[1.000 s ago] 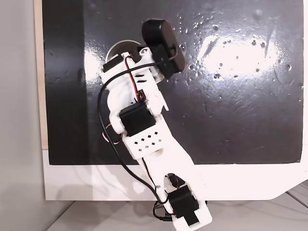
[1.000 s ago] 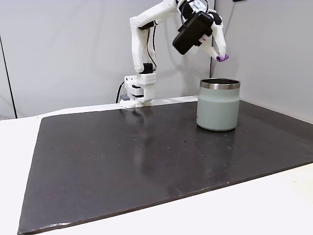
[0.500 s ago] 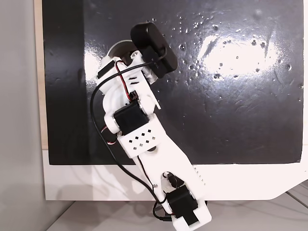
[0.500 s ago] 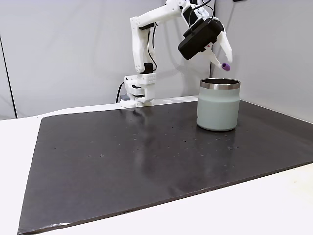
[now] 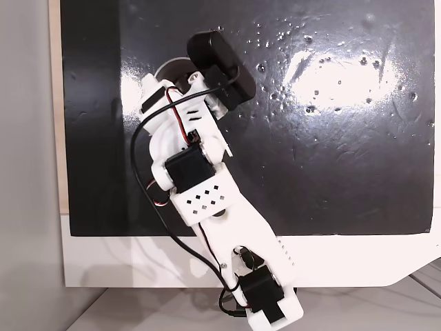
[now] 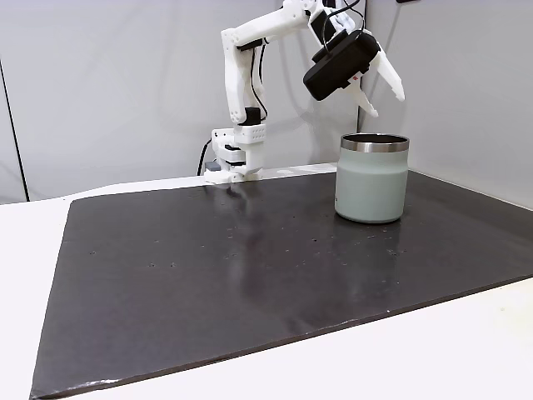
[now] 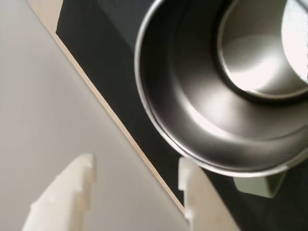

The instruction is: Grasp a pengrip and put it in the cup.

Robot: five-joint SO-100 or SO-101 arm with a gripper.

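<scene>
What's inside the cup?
In the wrist view the cup shows bare shiny metal. No pengrip shows, but the picture's edge cuts off part of the bottom.

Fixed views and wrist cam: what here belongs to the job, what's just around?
Job:
- cup, on the mat, steel inside bare as far as the wrist view shows
- gripper, open above the cup, nothing between its fingers
- pengrip: can't see it

Just around:
- black mat
- white table
- grey wall
</scene>
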